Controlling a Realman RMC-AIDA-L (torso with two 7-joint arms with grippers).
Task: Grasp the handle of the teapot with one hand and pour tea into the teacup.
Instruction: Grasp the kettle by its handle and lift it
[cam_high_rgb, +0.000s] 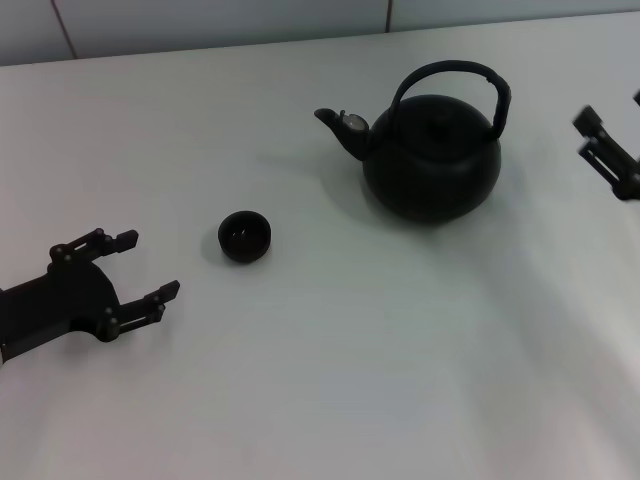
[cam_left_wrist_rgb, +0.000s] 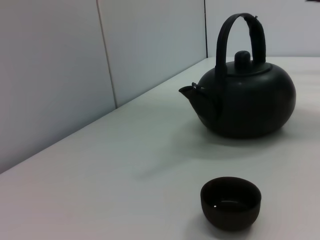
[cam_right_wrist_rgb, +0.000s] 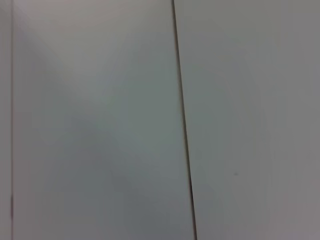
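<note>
Teapot: round, matte black, upright on the white bench, toward the far right; spout faces the teacup, likely so a tilt pours that way.
Handle: arched hoop over the lid, free, nothing touching it.
Teacup: small dark bowl, standing apart from the teapot, to the left of the spout; whether it holds anything cannot be told.
Left hand: low at the near left, fingers spread, empty, short of the teacup.
Right hand: at the right edge beside the teapot, cut off by the frame; open and empty. Its wrist view shows only wall panels.
</note>
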